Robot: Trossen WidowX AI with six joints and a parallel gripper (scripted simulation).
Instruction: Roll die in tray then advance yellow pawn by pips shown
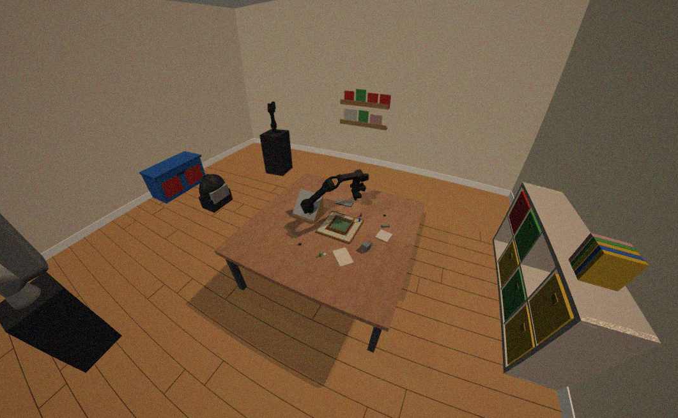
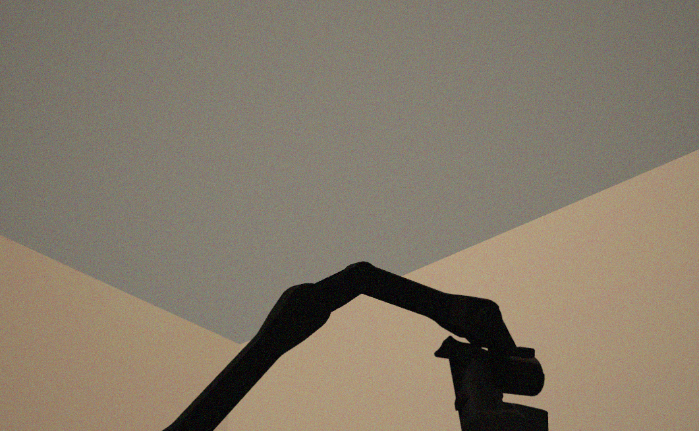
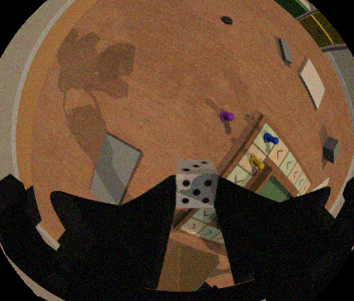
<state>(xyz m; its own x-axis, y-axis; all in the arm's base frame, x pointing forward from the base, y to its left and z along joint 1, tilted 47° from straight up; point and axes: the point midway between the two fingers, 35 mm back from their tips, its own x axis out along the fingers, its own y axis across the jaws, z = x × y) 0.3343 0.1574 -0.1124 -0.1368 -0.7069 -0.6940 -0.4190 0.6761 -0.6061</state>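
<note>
My gripper (image 3: pixel 194 181) (image 1: pixel 356 197) is shut on the white die (image 3: pixel 196 190) and holds it above the table, behind the board. Five pips show on the die's face towards the wrist camera. The square board (image 3: pixel 236 177) (image 1: pixel 326 235) has arrowed tiles and a brown-walled tray with a green floor (image 3: pixel 275 189) (image 1: pixel 340 224) in its middle. The yellow pawn (image 3: pixel 256 162) stands on a tile beside the tray wall. The blue pawn (image 3: pixel 271 138) (image 1: pixel 359 220) is on the corner tile beside it. My fingers hide part of the board in the wrist view.
A purple pawn (image 3: pixel 226 116) (image 1: pixel 360 214) stands off the board. A flat grey panel (image 3: pixel 116 168) (image 1: pixel 344 202) lies behind the board. A grey block (image 3: pixel 331 150) (image 1: pixel 365 246), a white card (image 3: pixel 312 84) (image 1: pixel 383 235) and a green piece (image 1: pixel 319 254) lie around it.
</note>
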